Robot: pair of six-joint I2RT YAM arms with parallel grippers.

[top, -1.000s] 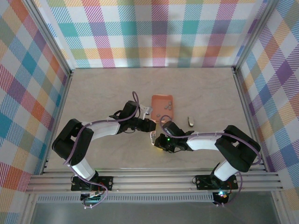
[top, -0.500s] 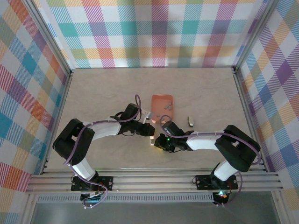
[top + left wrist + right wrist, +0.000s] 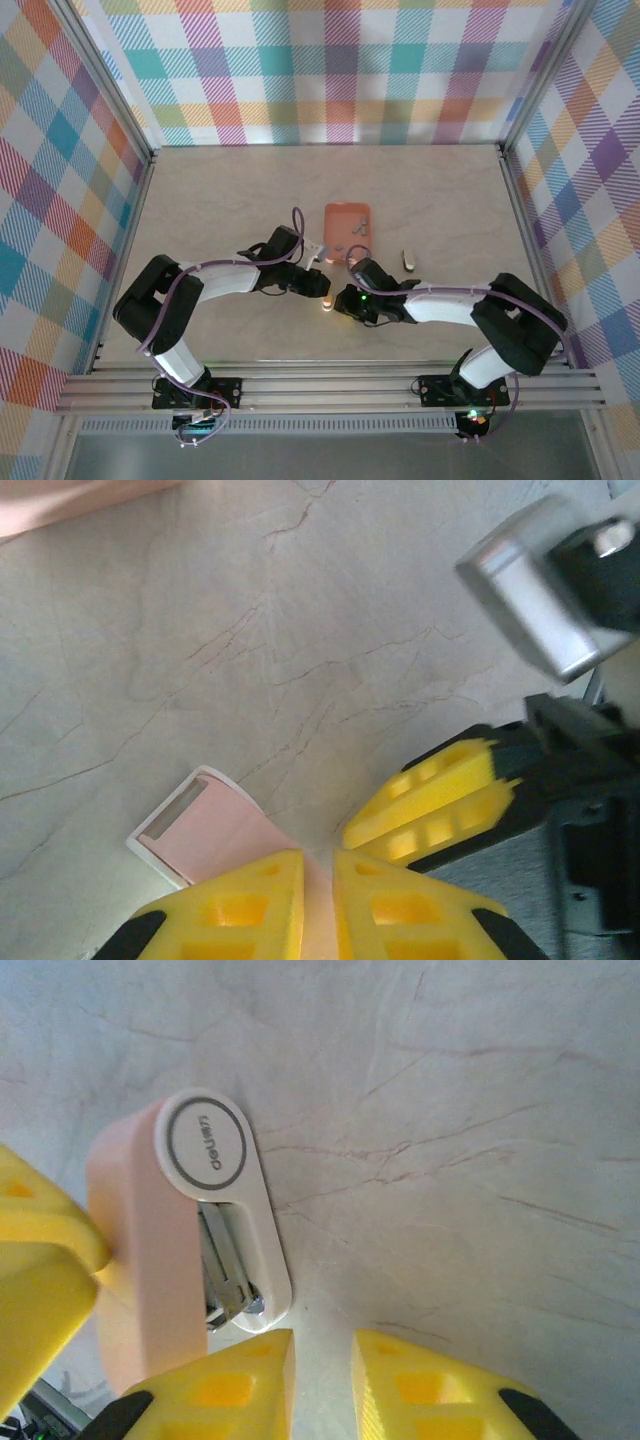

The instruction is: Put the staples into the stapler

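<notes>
Top external | stapler (image 3: 326, 299) | marbled beige table (image 3: 220, 190) | plaid walls (image 3: 330, 70) | metal rail (image 3: 330, 385)

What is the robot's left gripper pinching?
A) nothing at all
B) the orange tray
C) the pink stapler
C: in the left wrist view, the left gripper has its jaws closed on one end of the stapler, which sticks out over the table.
</notes>
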